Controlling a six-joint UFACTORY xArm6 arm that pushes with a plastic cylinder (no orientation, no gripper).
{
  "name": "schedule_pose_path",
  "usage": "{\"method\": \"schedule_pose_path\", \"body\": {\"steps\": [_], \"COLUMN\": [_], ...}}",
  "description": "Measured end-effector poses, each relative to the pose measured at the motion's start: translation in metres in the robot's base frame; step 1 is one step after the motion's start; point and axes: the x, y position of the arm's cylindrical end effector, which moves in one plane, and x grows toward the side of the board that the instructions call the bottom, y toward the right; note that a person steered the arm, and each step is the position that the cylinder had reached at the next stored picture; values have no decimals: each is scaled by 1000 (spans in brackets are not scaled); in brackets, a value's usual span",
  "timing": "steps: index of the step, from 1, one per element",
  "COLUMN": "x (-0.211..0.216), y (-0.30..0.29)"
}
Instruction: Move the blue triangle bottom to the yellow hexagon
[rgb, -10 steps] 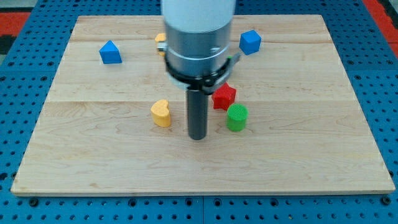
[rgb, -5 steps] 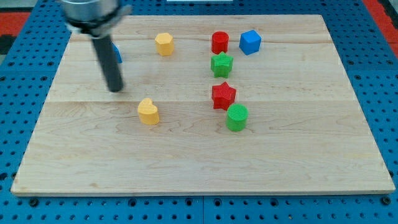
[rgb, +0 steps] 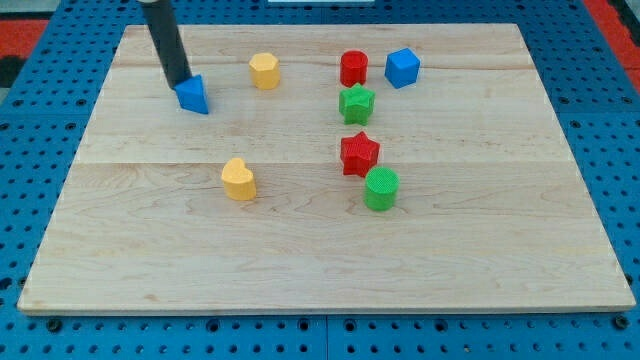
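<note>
Blue triangle (rgb: 193, 95) at far left of the worktop (rgb: 500, 250), left of the yellow hexagon (rgb: 264, 71), not yet below it. Tip (rgb: 178, 82) touching its far-left side; no end effector jaws, only rod. Most of the push left.

A lab or test bench — a pale wooden board (rgb: 320, 250) lies on a blue perforated base (rgb: 30, 200) with regular rows of holes, showing along the board's left, right and bottom edges. A red patch (rgb: 20, 35) sits past the top-left corner. Small bright plastic blocks (rgb: 361, 153) lie scattered on the board — staged props, not household things.
</note>
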Motion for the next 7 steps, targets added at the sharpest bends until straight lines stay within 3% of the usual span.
{"method": "schedule_pose_path", "body": {"steps": [1,2,7], "x": [7,20,52], "y": [13,-26,48]}}
